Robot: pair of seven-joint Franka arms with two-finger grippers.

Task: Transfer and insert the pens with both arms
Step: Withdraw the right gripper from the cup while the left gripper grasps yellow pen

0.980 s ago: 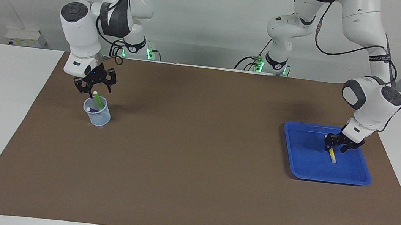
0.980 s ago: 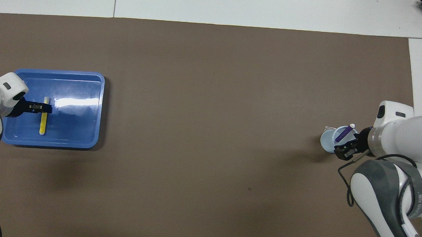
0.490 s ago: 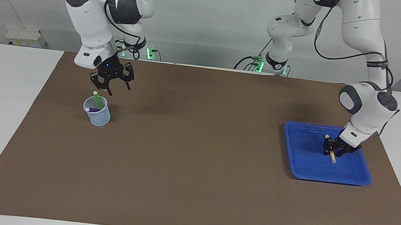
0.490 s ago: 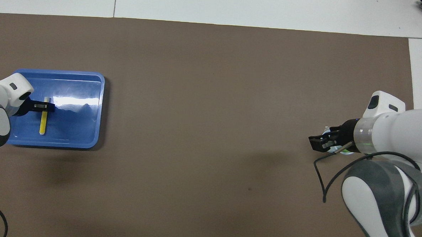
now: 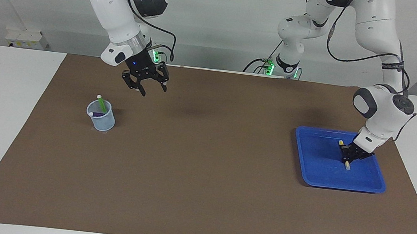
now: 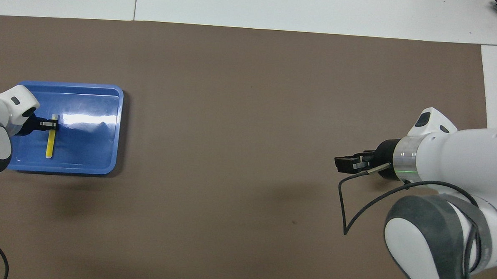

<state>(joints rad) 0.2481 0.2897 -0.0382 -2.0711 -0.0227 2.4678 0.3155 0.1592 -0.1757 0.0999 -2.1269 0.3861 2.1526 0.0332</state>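
Observation:
A yellow pen [image 5: 347,165] [image 6: 51,144] lies in the blue tray [image 5: 318,164] [image 6: 93,149] at the left arm's end of the table. My left gripper [image 5: 348,155] [image 6: 52,124] is down in the tray, shut on this pen near its upper end. The green pen [image 5: 101,104] and the purple pen [image 5: 95,113] stand in a light blue cup [image 5: 101,120] at the right arm's end. My right gripper [image 5: 144,86] [image 6: 347,164] hangs open and empty over the mat, raised above and beside the cup. In the overhead view the right arm hides the cup.
A brown mat [image 5: 201,172] covers most of the white table. A loose black cable [image 6: 346,202] loops from the right wrist. The bases of both arms stand at the robots' edge of the table.
My right gripper rose from the cup, leaving the green pen in it, and swung toward the table's middle. My left gripper closed on the yellow pen in the tray.

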